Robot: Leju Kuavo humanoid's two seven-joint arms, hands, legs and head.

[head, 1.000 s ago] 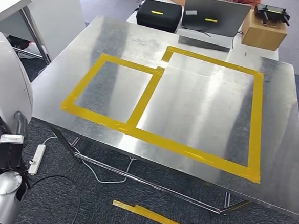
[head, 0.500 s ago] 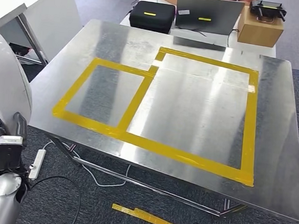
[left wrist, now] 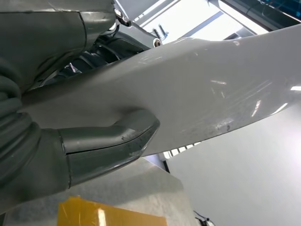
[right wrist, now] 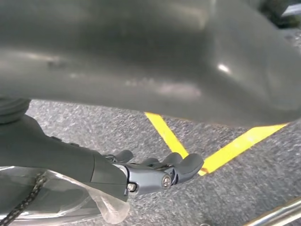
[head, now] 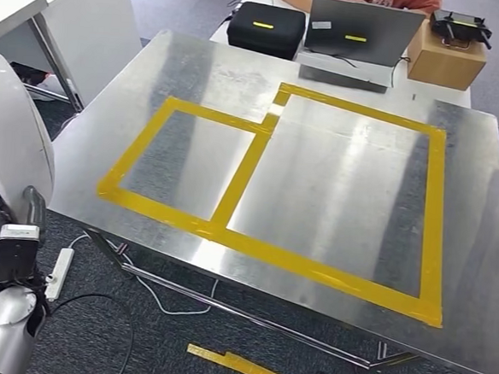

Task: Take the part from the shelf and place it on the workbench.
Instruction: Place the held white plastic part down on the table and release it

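The part (head: 9,127) is a large white curved shell at the left edge of the head view, over the carpet beside the workbench (head: 178,62). My left hand (head: 29,210) grips it from below. In the left wrist view the thick thumb (left wrist: 117,136) presses on the part's smooth white surface (left wrist: 213,94). The steel workbench carries a small yellow-taped rectangle (head: 191,157) and a larger one (head: 338,185), both bare. My right hand (right wrist: 160,172) hangs over the grey carpet with its fingers loosely extended and nothing between them.
Behind the bench stand a black case (head: 266,25), a laptop (head: 364,32) and a cardboard box (head: 447,60), with a person seated beyond. A white table (head: 65,11) is at the far left. A power strip (head: 60,268) and a yellow tape strip (head: 247,367) lie on the floor.
The whole head picture shifted left and then back right, so the camera moved. My left arm and the white part keep the same place in the picture.
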